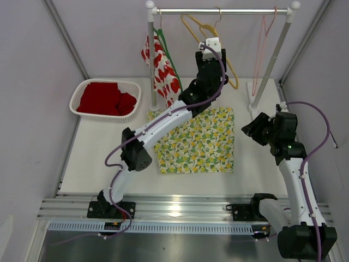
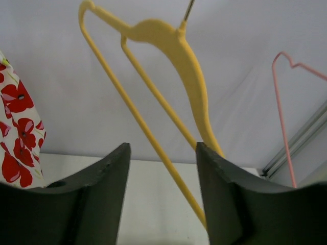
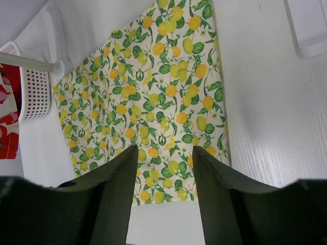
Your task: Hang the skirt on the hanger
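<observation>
The lemon-print skirt [image 1: 199,142] lies flat on the white table; it fills the upper middle of the right wrist view [image 3: 158,97]. A yellow hanger [image 1: 203,30] hangs from the rail [image 1: 218,11]. My left gripper [image 1: 211,45] is raised to it. In the left wrist view the gripper [image 2: 162,153] is open, with one yellow hanger [image 2: 163,46] bar passing between the fingers and not pinched. My right gripper [image 1: 252,131] hovers to the right of the skirt. It is open and empty, with the skirt's edge between its fingers in the right wrist view [image 3: 163,153].
A red-poppy garment [image 1: 162,68] hangs on a green hanger at the rail's left post. A pink wire hanger [image 1: 262,43] hangs at the right. A white basket [image 1: 82,93] with red cloth stands at back left. The rack's base [image 1: 252,101] stands beside the skirt.
</observation>
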{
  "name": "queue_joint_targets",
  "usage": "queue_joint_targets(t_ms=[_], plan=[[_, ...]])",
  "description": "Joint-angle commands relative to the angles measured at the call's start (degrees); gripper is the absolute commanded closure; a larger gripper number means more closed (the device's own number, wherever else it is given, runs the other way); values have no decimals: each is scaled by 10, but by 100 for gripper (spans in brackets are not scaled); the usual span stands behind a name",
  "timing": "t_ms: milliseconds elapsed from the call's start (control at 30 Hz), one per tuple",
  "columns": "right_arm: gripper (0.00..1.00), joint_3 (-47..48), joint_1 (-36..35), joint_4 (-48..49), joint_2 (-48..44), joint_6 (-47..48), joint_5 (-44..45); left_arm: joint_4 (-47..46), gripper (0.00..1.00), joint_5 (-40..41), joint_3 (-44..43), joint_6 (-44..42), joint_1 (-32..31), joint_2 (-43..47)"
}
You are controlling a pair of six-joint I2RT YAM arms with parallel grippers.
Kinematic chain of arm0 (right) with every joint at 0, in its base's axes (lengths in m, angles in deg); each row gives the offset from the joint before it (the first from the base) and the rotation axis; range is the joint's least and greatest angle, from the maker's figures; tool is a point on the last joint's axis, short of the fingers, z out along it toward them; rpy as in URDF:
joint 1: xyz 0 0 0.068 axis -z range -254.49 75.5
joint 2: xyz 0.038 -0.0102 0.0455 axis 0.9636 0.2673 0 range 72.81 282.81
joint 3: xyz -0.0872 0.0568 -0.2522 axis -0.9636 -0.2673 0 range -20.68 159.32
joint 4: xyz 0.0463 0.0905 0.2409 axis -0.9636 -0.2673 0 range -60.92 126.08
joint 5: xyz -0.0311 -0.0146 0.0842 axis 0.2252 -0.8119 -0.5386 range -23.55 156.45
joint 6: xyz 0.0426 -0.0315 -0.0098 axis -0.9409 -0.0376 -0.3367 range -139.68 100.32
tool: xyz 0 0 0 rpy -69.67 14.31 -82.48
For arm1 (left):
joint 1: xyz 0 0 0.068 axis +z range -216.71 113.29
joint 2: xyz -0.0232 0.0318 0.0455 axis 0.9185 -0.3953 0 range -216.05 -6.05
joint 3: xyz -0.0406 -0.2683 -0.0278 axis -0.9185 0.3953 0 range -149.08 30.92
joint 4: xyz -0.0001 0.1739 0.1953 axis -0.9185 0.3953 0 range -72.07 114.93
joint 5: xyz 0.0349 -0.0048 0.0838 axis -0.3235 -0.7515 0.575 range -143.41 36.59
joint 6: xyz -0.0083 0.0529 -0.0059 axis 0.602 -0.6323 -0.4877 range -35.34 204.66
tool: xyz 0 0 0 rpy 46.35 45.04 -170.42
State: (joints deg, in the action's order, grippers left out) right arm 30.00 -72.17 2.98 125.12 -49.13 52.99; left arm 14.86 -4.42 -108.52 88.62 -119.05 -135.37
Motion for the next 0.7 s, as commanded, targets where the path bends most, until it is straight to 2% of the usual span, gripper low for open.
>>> queue_joint_targets(t_ms=[0, 167, 333, 500, 567, 667], plan=[[48, 1, -2, 19, -4, 12, -10, 18, 45, -6, 21, 24, 3, 48], [48, -5, -2, 22, -4, 11, -12, 14, 53, -12, 56, 22, 3, 76], [48, -9, -2, 20, -12, 13, -13, 14, 39, -17, 84, 26, 0, 113], [49, 20, -16, 10, -33, 30, -74, 0, 31, 29, 124, 28, -3, 142], [49, 43, -43, -20, -57, 35, -21, 2, 29, 30, 139, 27, -3, 154], [44, 92, -44, -39, -99, 33, 20, 10, 30, 23, 168, 42, -3, 172]])
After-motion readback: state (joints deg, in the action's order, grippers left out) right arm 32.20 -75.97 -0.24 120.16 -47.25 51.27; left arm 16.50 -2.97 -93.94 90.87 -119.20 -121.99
